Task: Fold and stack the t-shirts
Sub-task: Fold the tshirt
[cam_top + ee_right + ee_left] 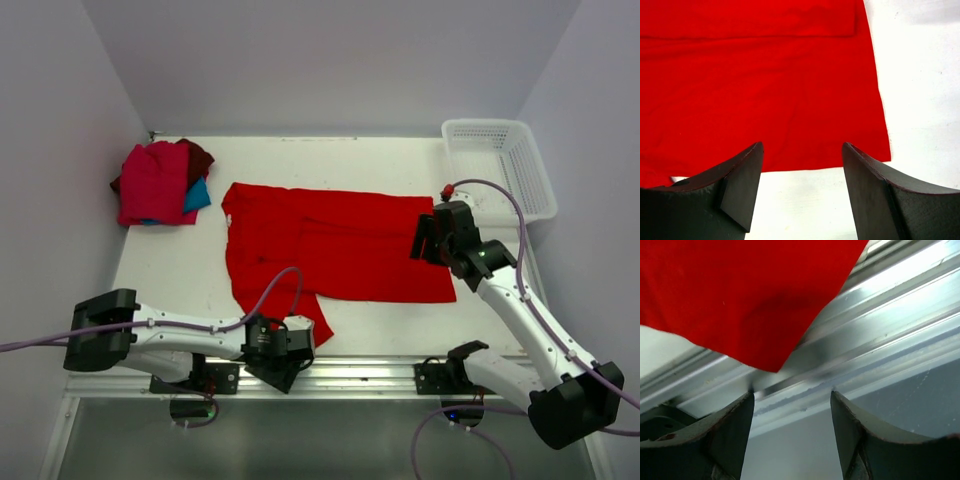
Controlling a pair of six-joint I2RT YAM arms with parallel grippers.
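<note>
A large bright red t-shirt [330,245] lies spread across the middle of the table, part folded, with one sleeve [312,318] reaching the front edge. My left gripper [300,355] is open and empty at the front rail, just below that sleeve, whose corner shows in the left wrist view [750,305]. My right gripper [425,240] is open and empty above the shirt's right edge; the cloth fills most of the right wrist view [765,85]. A stack of folded shirts, red [153,185], dark maroon [200,157] and teal-blue [197,195], sits at the back left.
A white plastic mesh basket [500,165] stands at the back right. A metal rail [360,372] runs along the table's front edge, also in the left wrist view [880,340]. White walls close in the table on three sides.
</note>
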